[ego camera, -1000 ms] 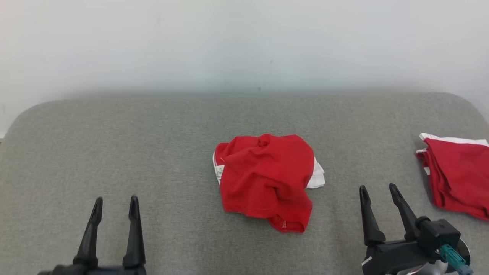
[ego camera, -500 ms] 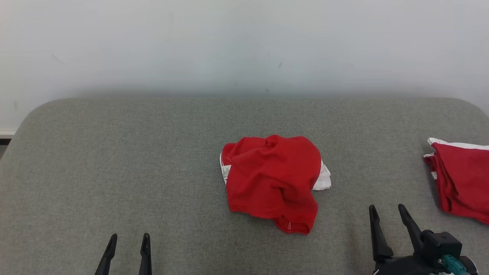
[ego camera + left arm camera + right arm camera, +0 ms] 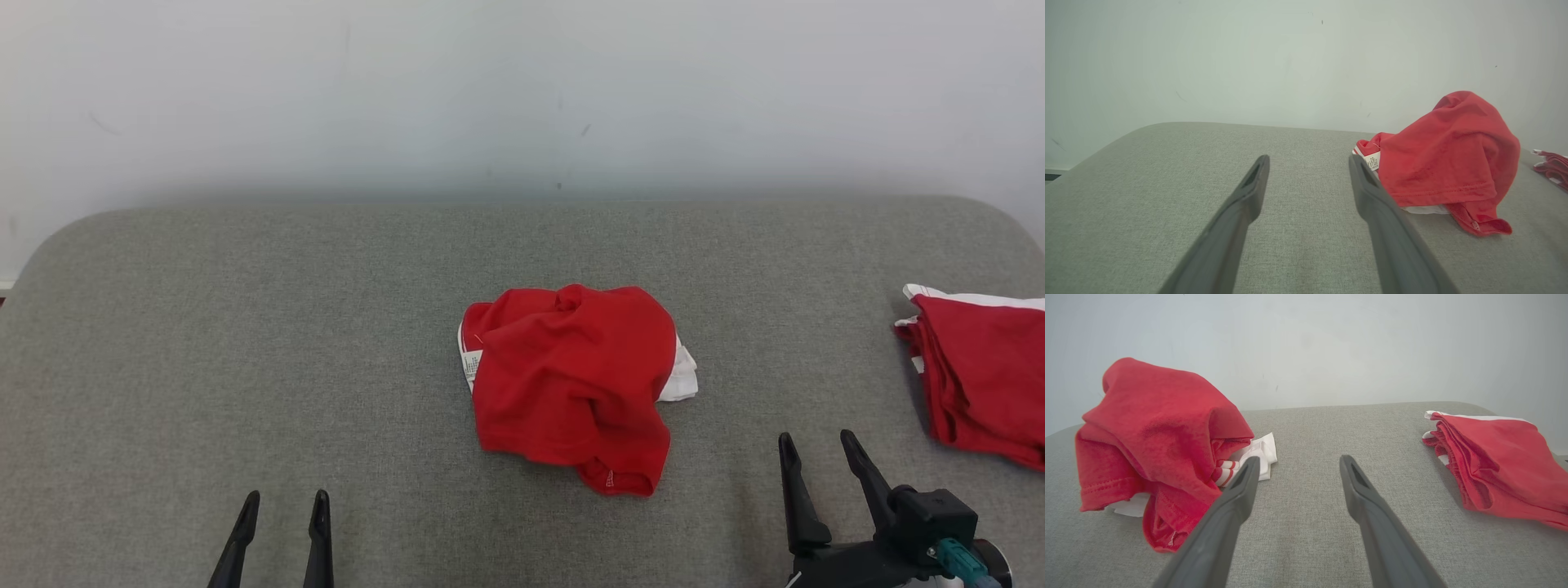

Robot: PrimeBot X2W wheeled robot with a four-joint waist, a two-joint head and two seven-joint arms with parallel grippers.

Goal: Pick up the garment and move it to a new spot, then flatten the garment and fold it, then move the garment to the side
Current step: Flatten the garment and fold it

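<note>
Red garment [image 3: 571, 384] lies bunched in layers, so my left gripper [image 3: 286, 496] and right gripper [image 3: 816, 436], both spread wide and empty, may pinch only one fold.

No text can be read. A small white label [image 3: 471, 364] sewn at the left edge of the crumpled red garment [image 3: 571, 376] carries rows of dark print, also seen in the left wrist view [image 3: 1373, 160], too small to make out.
</note>
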